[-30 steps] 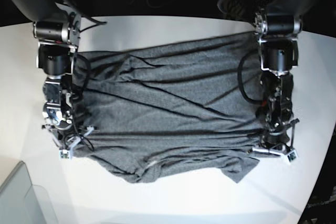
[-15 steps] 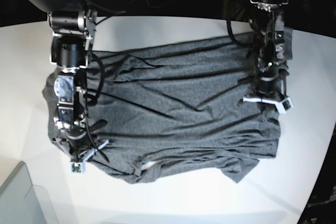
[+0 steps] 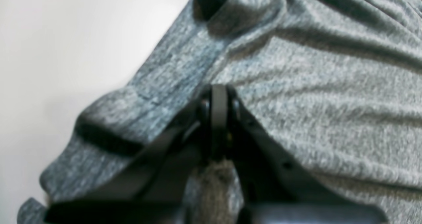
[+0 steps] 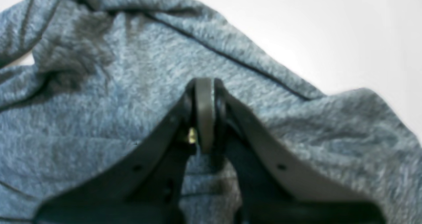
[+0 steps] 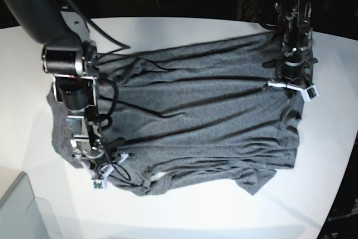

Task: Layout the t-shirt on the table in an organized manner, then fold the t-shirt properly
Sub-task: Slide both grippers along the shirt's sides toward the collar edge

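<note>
On the white surface (image 5: 168, 32) lies my soft, floppy t-shirt (image 5: 190, 121), both sets of fingers (image 3: 219, 98) (image 4: 204, 95) pinching its cloth, so I would hold it by the edges.

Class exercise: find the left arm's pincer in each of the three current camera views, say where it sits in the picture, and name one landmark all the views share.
Base view: left pincer at upper right, shut on the t-shirt near its right edge.
Left wrist view: left pincer at centre, closed on grey cloth.
Right wrist view: not in it; the pincer there is the right one.
Shared landmark: the t-shirt on the white table.
</note>
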